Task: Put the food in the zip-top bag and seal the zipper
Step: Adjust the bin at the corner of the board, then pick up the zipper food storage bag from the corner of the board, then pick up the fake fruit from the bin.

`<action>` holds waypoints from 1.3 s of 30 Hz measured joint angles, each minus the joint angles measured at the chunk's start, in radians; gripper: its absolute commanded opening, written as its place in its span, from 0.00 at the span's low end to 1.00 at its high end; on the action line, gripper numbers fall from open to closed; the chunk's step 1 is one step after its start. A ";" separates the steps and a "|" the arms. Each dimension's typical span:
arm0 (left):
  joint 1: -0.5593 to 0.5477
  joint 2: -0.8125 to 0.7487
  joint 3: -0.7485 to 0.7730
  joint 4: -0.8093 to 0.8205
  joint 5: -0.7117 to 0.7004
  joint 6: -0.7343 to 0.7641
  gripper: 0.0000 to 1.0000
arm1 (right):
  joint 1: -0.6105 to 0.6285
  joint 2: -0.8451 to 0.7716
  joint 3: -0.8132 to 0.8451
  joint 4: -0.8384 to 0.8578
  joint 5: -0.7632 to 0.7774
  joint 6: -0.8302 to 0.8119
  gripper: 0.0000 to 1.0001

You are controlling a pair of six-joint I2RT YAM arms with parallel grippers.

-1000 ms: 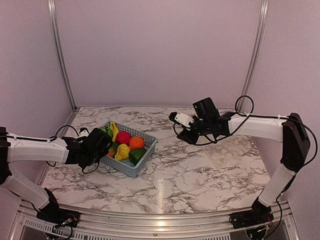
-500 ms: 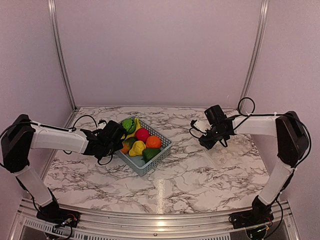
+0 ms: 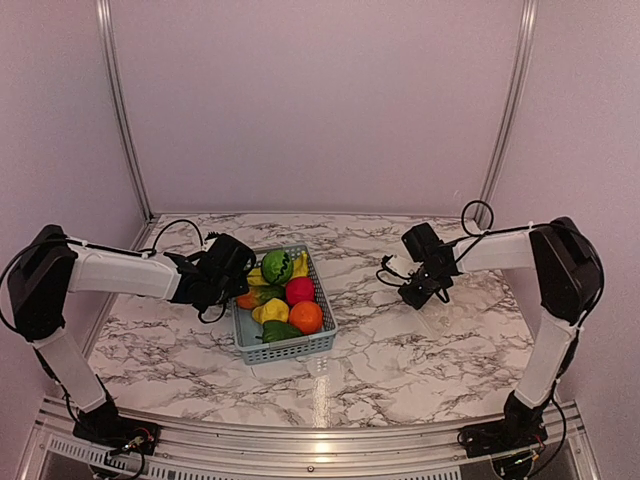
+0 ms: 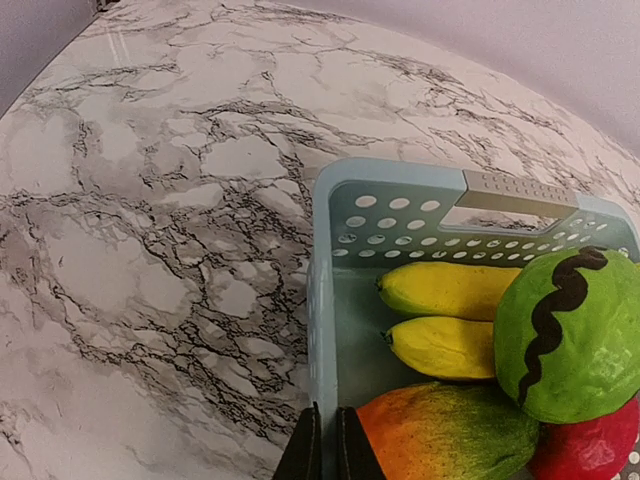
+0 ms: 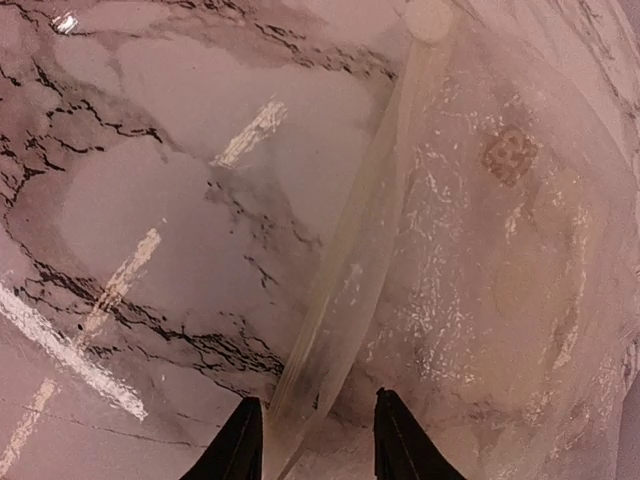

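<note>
The toy food (image 3: 283, 292) lies in a blue-grey mesh basket (image 3: 285, 347) at the table's middle left. The left wrist view shows two yellow bananas (image 4: 447, 318), a green piece (image 4: 568, 335), an orange-green piece (image 4: 450, 432) and a red piece. My left gripper (image 4: 325, 445) is shut on the basket's left wall (image 4: 322, 330). The clear zip-top bag (image 5: 490, 250) lies flat on the marble at the right. Its zipper (image 5: 355, 270) runs between my right gripper's (image 5: 312, 440) open fingers, just above the table. In the top view the right gripper (image 3: 417, 291) hovers at the bag's left edge.
The marble table (image 3: 400, 350) is bounded by purple walls at the back and sides. A metal rail (image 3: 300, 440) runs along the near edge. The basket's handle end (image 4: 515, 190) points away from my left gripper.
My left gripper has dragged the basket to the right and turned it, its long side now pointing toward the front. My right gripper has moved right and down to the bag's zipper edge.
</note>
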 measured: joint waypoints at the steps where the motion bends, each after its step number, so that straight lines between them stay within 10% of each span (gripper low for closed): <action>1: 0.001 0.000 0.000 0.000 0.003 0.008 0.04 | 0.000 0.005 0.000 0.000 0.002 0.002 0.29; 10: 0.003 0.000 0.004 0.002 0.006 0.061 0.09 | -0.005 0.011 0.008 -0.007 0.019 0.021 0.00; 17: 0.003 -0.011 0.042 -0.015 -0.002 0.128 0.61 | -0.018 -0.032 0.017 -0.029 0.022 0.025 0.00; 25: 0.003 -0.117 0.106 -0.045 -0.005 0.237 0.93 | -0.027 -0.169 0.101 -0.044 -0.024 0.021 0.00; 39: 0.005 0.105 0.458 -0.118 0.237 0.433 0.95 | -0.027 -0.199 0.130 0.050 -0.132 -0.016 0.00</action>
